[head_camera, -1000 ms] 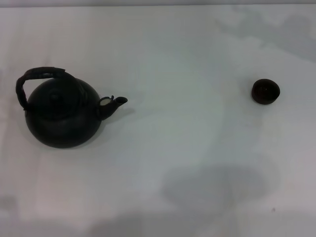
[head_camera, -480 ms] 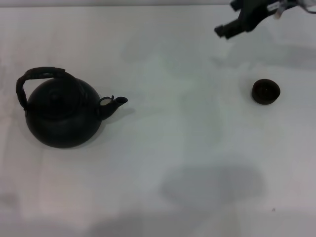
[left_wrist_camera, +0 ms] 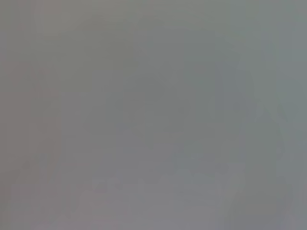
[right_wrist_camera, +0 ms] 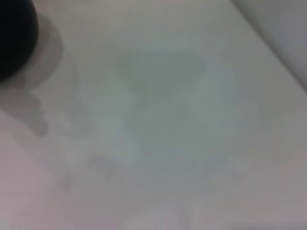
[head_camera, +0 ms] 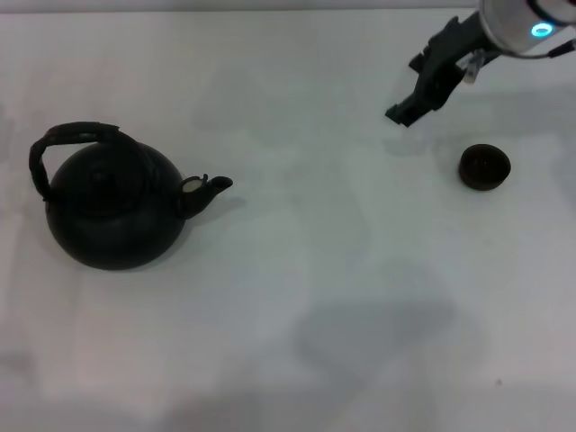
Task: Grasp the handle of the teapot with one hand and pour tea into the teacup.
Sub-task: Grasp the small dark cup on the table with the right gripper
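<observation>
The large black teapot stands at the left of the white table in the head view, spout pointing right. Its arched handle rises over the lid and leans left. The tiny dark teacup stands at the right. My right gripper, black on a silver wrist with a cyan light, hangs above the table up and left of the teacup, far from the teapot and holding nothing. A dark round shape fills a corner of the right wrist view. My left gripper is out of view.
The white table spreads between teapot and teacup with faint shadows on it. Its far edge runs along the top of the head view. The left wrist view shows only a plain grey surface. A table edge crosses the right wrist view.
My right arm has come into the head view from the top right and moved down towards the teacup, its wrist now showing. Teapot and teacup have not moved.
</observation>
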`<action>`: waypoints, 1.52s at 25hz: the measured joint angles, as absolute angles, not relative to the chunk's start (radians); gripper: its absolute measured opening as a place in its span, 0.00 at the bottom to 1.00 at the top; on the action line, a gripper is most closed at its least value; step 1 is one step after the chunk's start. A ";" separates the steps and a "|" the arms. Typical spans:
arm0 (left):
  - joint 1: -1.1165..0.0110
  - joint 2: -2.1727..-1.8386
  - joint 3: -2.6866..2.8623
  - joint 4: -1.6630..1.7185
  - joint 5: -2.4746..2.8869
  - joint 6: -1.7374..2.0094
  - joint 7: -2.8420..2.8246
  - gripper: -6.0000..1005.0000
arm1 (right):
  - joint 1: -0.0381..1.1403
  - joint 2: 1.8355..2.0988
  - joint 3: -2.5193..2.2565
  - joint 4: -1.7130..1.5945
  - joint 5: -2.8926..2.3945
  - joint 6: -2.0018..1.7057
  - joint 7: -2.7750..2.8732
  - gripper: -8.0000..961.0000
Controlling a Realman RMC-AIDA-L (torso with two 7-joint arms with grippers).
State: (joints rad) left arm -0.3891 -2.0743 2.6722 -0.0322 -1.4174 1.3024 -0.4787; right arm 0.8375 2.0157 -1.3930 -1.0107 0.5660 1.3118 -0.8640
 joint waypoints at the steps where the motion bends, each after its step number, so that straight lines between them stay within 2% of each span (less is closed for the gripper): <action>1: -0.389 -2.074 2.672 -0.032 -1.417 1.302 -0.479 0.75 | 0.840 2.016 -1.407 -1.004 0.561 1.312 -0.855 0.86; 38: -0.403 -2.072 2.677 -0.021 -1.416 1.266 -0.477 0.75 | 0.854 2.019 -1.493 -0.789 0.417 1.256 -0.730 0.81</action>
State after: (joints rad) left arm -0.4034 -2.0724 2.6770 -0.0214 -1.4159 1.2655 -0.4771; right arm 0.8537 2.0188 -1.4926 -0.7895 0.4167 1.2560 -0.7300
